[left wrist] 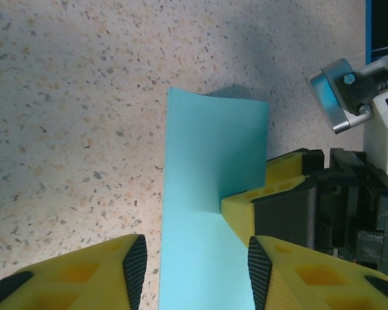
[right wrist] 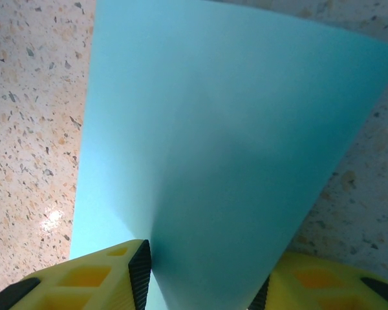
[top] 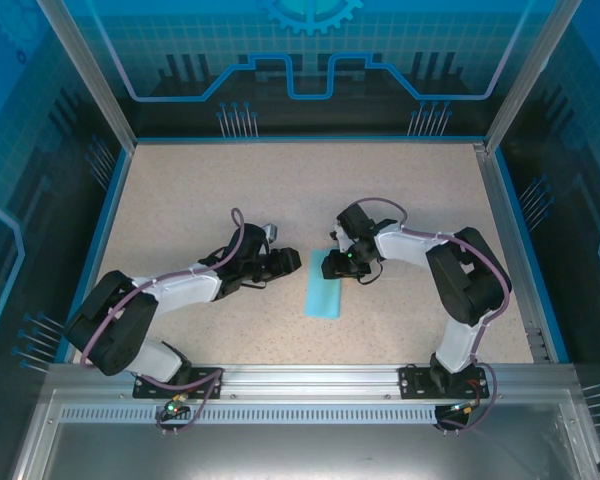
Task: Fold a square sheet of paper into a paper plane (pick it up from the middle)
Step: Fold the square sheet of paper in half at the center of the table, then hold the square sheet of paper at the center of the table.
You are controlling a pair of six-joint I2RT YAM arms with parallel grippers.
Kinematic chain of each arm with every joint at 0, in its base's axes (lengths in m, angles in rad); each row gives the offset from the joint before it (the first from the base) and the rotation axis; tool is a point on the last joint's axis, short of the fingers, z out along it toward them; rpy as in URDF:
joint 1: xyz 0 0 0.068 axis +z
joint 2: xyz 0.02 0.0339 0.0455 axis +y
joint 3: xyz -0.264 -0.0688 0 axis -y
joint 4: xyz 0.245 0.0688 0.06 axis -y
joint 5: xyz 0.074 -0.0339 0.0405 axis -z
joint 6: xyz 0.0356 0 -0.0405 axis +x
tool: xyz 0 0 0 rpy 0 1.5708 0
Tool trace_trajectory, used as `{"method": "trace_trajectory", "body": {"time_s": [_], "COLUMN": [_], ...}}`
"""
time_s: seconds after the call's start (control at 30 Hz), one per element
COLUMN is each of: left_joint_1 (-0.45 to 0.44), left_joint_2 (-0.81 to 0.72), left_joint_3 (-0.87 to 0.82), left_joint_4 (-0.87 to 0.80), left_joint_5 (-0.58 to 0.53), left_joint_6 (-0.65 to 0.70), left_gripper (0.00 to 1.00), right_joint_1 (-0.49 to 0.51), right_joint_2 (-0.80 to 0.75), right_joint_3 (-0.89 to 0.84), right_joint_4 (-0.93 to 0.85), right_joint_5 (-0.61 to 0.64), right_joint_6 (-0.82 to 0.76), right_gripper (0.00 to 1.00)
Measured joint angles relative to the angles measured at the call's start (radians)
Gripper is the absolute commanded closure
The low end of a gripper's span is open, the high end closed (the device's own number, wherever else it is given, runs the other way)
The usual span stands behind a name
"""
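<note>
Square sheet of paper [top: 326,292] lies on the counter [top: 180,200] between the arms, as a plain cyan rectangle. Left gripper [left wrist: 193,261] is open above the counter to the left of it. Right gripper [right wrist: 200,274] has its jaws apart, with one finger [left wrist: 242,213] touching the sheet's edge.

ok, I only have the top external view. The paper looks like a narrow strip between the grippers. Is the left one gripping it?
Observer: No. In the left wrist view the left gripper is open, with both pads held up to the left of the paper.
Operator: Is the paper lying flat?
Observer: Not quite. Its far edge curls up off the table.
Operator: And the right?
Observer: The right gripper is open too, with the paper running between its fingers.
</note>
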State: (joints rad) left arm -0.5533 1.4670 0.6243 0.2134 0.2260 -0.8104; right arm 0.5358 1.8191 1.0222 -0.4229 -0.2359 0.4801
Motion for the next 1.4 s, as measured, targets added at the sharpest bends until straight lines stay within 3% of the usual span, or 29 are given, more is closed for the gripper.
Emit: {"method": "trace_trajectory", "body": {"time_s": [0.47, 0.93, 1.4], "left_joint_1": [-0.023, -0.026, -0.028], "left_joint_2": [0.126, 0.137, 0.161], "left_joint_3": [0.048, 0.059, 0.093], "left_joint_4": [0.002, -0.030, -0.042], "left_joint_5": [0.148, 0.108, 0.157], "left_joint_6": [-0.002, -0.003, 0.004], "left_gripper": [0.62, 0.66, 0.69], "right_joint_1": [0.000, 0.000, 0.000], "right_joint_2": [0.012, 0.027, 0.032], "right_joint_3": [0.014, 0.036, 0.044], "right_joint_4": [-0.019, -0.046, -0.056], "right_joint_5": [0.000, 0.000, 0.000], "right_joint_6": [-0.018, -0.029, -0.029], "right_gripper": [0.55, 0.54, 0.52]}}
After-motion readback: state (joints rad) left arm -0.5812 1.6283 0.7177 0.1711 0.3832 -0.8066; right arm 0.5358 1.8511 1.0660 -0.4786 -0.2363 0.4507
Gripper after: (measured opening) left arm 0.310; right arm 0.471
